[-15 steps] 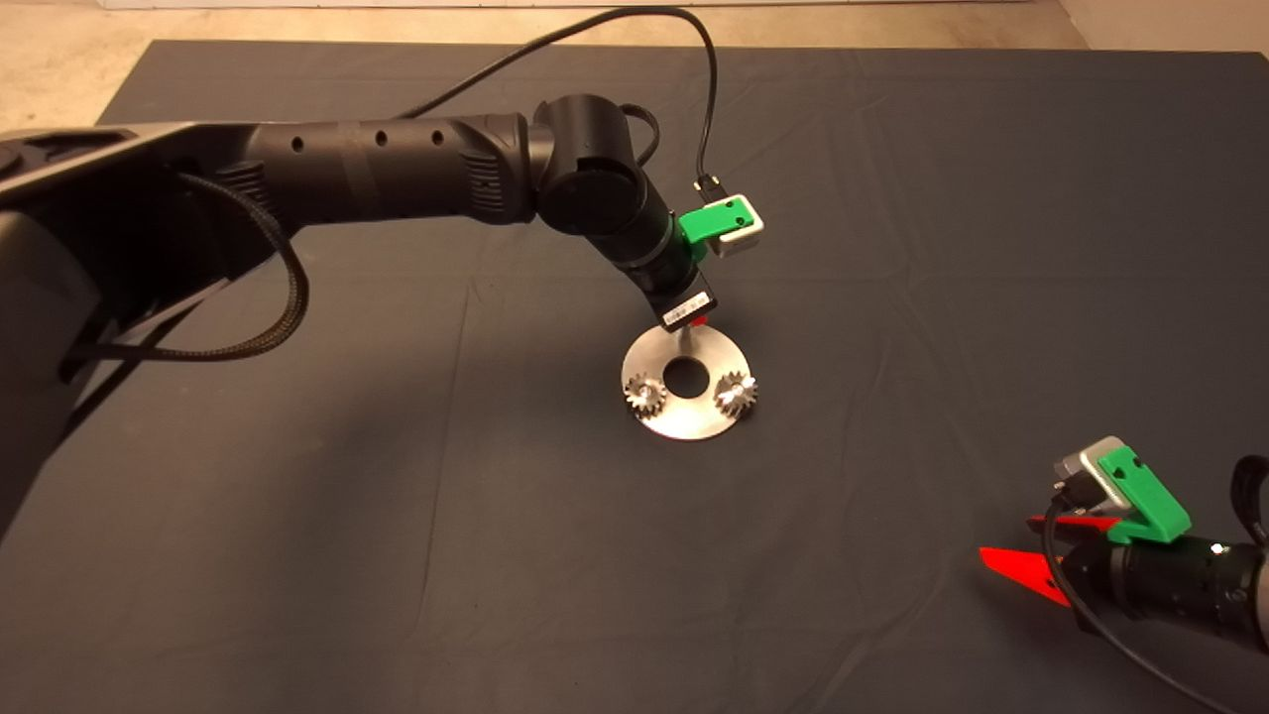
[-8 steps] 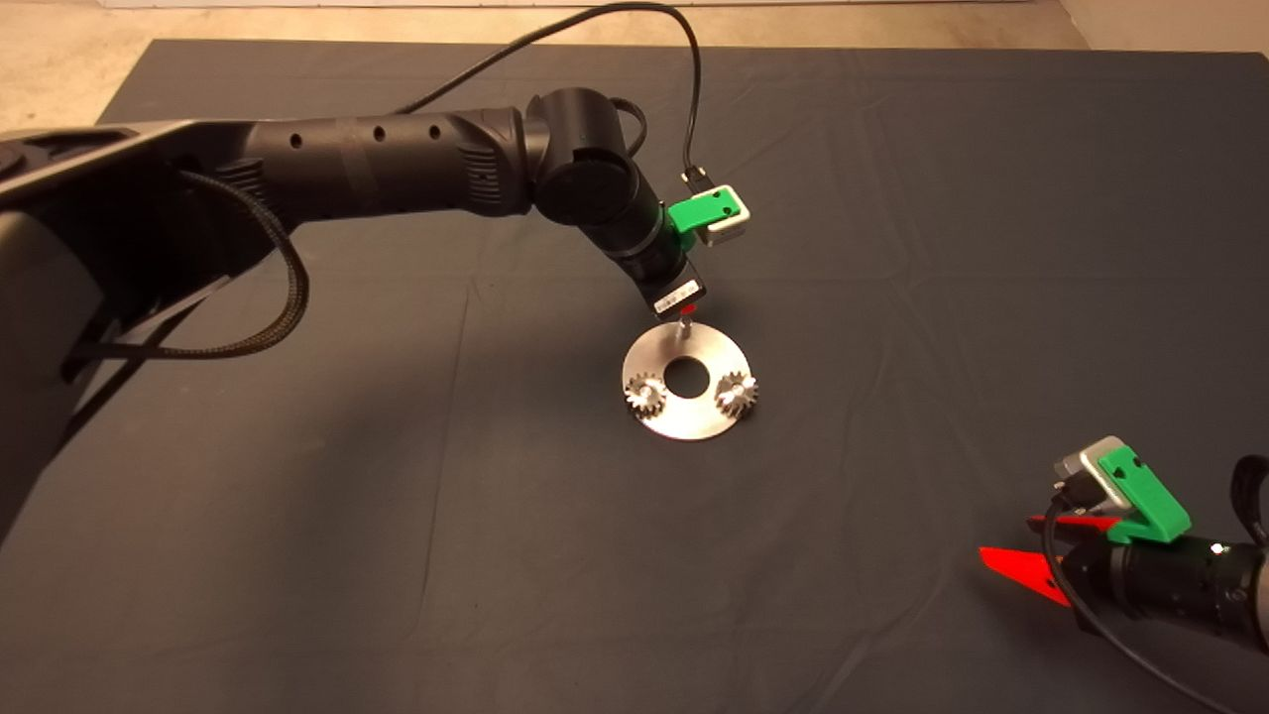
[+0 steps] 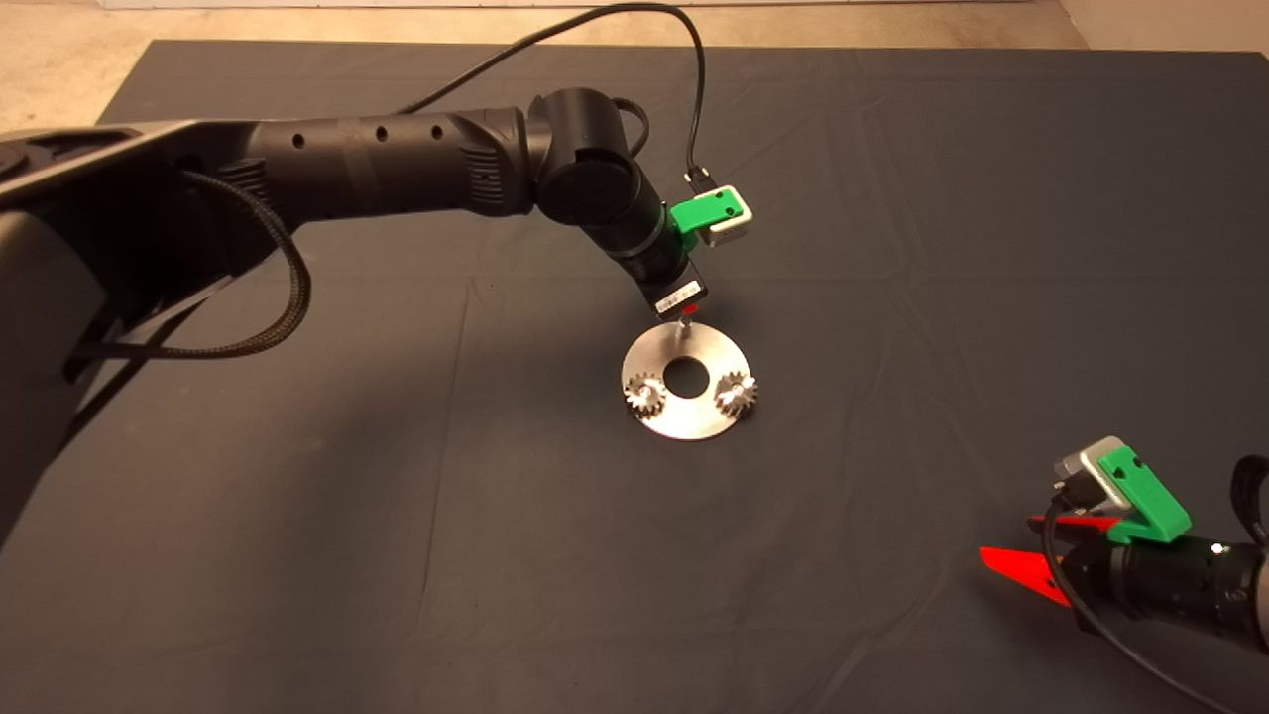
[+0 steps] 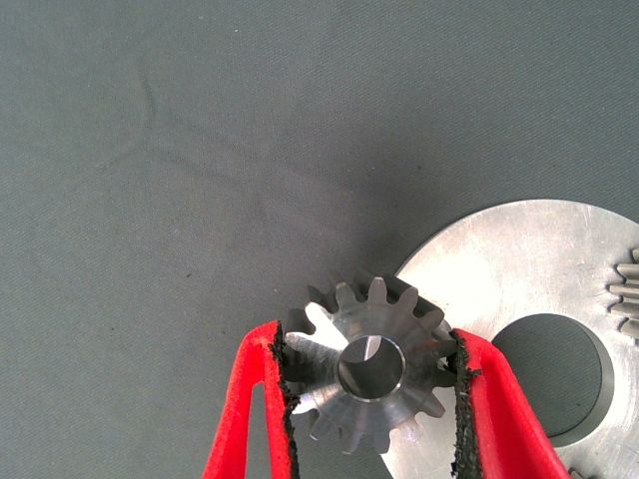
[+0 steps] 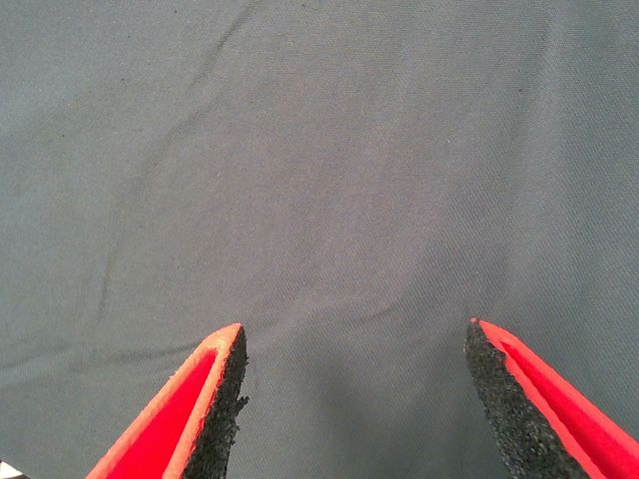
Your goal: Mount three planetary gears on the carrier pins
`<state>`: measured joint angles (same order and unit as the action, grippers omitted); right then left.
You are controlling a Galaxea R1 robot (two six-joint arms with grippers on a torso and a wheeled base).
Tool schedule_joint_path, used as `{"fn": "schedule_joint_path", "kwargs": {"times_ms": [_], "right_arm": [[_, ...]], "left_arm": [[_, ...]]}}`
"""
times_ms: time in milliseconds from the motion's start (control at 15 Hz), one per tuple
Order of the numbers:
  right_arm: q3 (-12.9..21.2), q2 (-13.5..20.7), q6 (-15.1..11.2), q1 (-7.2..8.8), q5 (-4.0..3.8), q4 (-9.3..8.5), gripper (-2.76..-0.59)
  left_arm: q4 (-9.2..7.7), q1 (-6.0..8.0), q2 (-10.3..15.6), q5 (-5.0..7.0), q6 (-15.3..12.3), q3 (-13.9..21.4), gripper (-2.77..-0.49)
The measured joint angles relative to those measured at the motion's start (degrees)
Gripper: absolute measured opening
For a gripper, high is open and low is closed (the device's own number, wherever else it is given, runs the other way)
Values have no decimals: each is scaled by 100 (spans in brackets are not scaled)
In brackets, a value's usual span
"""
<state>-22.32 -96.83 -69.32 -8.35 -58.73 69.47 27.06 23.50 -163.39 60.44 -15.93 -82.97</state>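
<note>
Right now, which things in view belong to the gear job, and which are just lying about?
Job:
- left gripper shut on third gear, over the free pin
- two seated gears
- carrier plate

Lying about:
- right gripper, open, parked lower right
- dark mat
</note>
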Motion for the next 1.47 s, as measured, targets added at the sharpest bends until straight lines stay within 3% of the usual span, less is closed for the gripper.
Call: {"fn": "schedule_joint_path", "kwargs": {"times_ms": [1467], "right_arm": [[0, 0, 0, 0, -2, -1, -173]], "left_arm": [[-74, -7, 21, 17, -3, 222, -266]]}}
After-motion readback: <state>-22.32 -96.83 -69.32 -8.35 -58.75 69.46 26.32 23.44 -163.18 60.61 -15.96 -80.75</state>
